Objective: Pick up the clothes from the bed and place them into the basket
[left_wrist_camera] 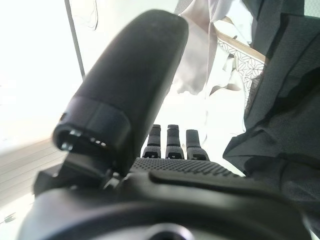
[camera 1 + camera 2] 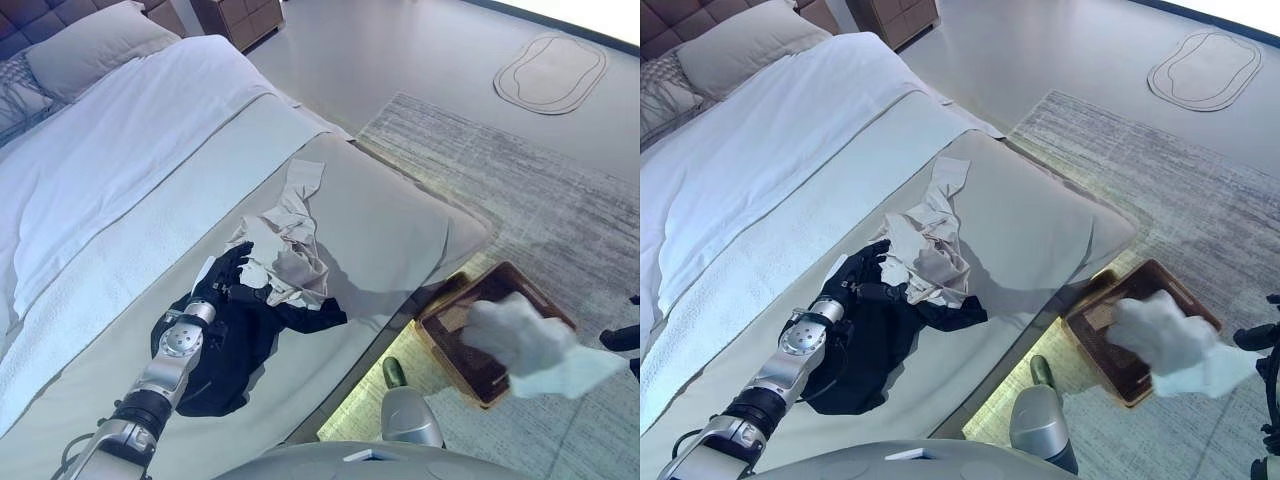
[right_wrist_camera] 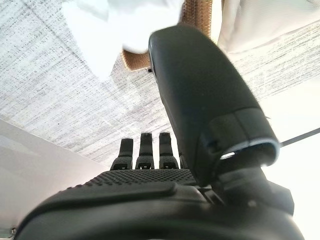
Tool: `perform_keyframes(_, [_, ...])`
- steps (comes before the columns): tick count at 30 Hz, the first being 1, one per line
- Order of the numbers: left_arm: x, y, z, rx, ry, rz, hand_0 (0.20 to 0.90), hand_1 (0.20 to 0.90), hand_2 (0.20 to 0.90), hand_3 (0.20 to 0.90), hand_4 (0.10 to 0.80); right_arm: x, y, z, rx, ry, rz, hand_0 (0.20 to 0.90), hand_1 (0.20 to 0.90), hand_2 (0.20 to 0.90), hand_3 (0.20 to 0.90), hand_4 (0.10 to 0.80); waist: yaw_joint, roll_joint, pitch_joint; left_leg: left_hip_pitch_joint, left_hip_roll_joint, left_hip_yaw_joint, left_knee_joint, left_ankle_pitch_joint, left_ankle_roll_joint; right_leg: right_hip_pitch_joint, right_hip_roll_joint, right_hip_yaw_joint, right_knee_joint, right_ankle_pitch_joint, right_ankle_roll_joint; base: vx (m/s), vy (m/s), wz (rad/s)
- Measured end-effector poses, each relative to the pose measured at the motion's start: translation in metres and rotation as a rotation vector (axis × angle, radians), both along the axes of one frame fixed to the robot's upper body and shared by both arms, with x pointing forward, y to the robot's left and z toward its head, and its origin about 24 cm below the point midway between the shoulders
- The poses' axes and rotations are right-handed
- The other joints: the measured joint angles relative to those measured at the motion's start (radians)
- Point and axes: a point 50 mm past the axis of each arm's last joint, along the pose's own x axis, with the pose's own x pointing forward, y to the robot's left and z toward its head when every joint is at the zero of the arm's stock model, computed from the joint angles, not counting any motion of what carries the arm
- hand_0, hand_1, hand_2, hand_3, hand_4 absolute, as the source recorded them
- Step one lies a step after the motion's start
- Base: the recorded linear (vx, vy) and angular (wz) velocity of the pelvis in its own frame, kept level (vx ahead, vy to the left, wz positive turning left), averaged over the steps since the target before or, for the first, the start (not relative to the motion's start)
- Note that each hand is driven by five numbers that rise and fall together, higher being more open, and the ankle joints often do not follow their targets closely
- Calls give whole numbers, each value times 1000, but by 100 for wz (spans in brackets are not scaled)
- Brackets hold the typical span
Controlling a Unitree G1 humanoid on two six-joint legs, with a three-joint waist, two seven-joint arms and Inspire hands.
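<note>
A heap of clothes lies on the bed (image 2: pixel 390 230): pale beige and white garments (image 2: pixel 290 240) on top of a dark garment (image 2: pixel 225 360). My left hand (image 2: pixel 228 283) hovers at the heap's edge, where the dark and pale cloth meet. Its fingers (image 1: pixel 172 142) are straight and open, with pale and dark cloth just past them. A brown basket (image 2: pixel 455 335) stands on the rug beside the bed. A white garment (image 2: pixel 530 345) is over its right part. My right hand (image 2: pixel 620 338) is beside that garment with its fingers (image 3: pixel 145 150) straight and open.
A white duvet (image 2: pixel 110 150) and pillows (image 2: pixel 95 45) cover the bed's far half. A grey rug (image 2: pixel 520 190) lies under the basket. A wooden dresser (image 2: pixel 240 18) stands at the back, and an oval mat (image 2: pixel 550 72) lies on the floor.
</note>
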Motion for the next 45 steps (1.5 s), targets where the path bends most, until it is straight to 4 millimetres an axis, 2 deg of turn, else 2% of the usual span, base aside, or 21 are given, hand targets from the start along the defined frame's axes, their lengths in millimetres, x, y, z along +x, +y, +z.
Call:
perform_keyframes(9, [3,-4,6,-7,-30,-9,900,900,900,900,800,5,2,4,-9,-24,21,900,900,900,900,800,4,-10,7,20,2,-11,-9,0,0,39,2,-13,-30,0,0,18,-2,4])
perform_keyframes(15, [1,-5,4,-11,-26,13,900,900,900,900,800,24,14,20,-49,-105,102,900,900,900,900,800,21,-11,8,24,4,-26,-9,0,0,64,0,-34,-50,11,1,21,6,9])
perform_keyframes(17, [-1,-7,1,-21,-23,25,900,900,900,900,800,30,18,25,-65,-133,126,900,900,900,900,800,27,-11,8,24,4,-47,-9,0,0,83,-3,-54,-59,11,1,25,0,25])
perform_keyframes(22, [-11,-11,-9,-39,2,57,900,900,900,900,800,55,41,41,-129,-217,238,900,900,900,900,800,82,-14,10,20,4,-96,-1,2,-2,116,-5,-94,-83,14,-3,32,-15,27])
perform_keyframes(26, [-17,-12,-14,-55,14,71,900,900,900,900,800,84,72,44,-192,-219,383,900,900,900,900,800,138,-20,14,7,5,-144,0,11,-9,141,-7,-143,-97,14,-3,37,-12,33])
perform_keyframes(32, [-27,-9,-21,-68,39,93,900,900,900,900,800,117,110,50,-246,-243,537,900,900,900,900,800,233,-22,14,-21,3,-220,5,23,-12,166,-14,-220,-103,15,-4,49,-34,39])
perform_keyframes(38, [-33,3,-22,-70,49,128,900,900,900,900,800,139,131,63,-287,-267,620,900,900,900,900,800,307,-27,16,-53,-7,-281,11,32,-7,174,-28,-268,-103,14,-4,27,-11,31])
perform_keyframes(45, [-35,5,-22,-94,49,112,900,900,900,900,800,155,125,76,-293,-236,581,900,900,900,900,800,352,-38,24,-145,-28,-336,54,46,-7,135,-46,-311,-99,14,-4,-33,44,24])
